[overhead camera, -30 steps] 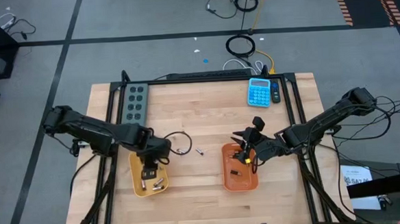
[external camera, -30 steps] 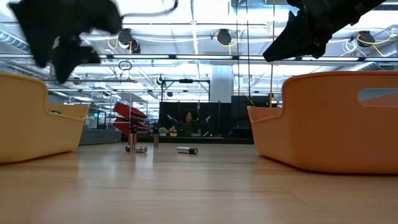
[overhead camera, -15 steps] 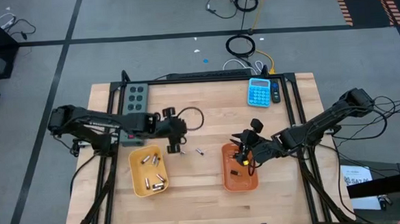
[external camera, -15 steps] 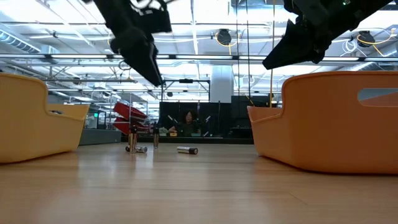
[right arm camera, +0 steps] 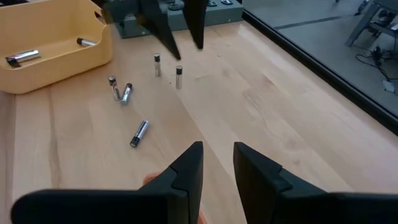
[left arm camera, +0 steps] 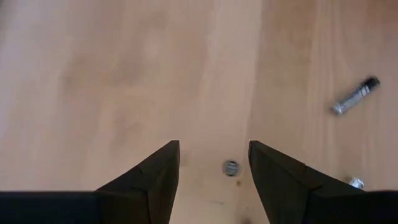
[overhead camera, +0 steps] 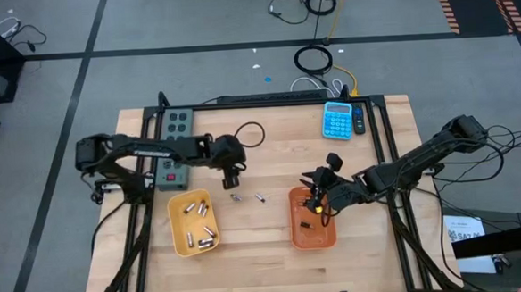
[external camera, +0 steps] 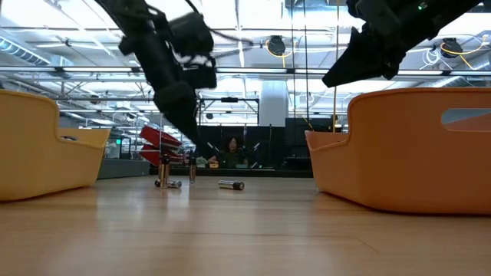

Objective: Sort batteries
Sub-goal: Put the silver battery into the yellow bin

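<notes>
Risk: left gripper (left arm camera: 213, 163), fingers wide over an upright battery (left arm camera: 231, 167), could topple it toward three o'clock if misaligned.

On my feed I see a blue calculator (overhead camera: 338, 120) at the wooden table's (overhead camera: 279, 163) far edge, a grey power strip (overhead camera: 174, 141) (far left corner), and coiled cables (overhead camera: 314, 59) on the floor beyond.

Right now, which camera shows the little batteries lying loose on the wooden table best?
The right wrist view: five small silvery cylindrical batteries, distinct. High view: tiny specks. Low view: distant cluster. Left wrist view: only three.
</notes>
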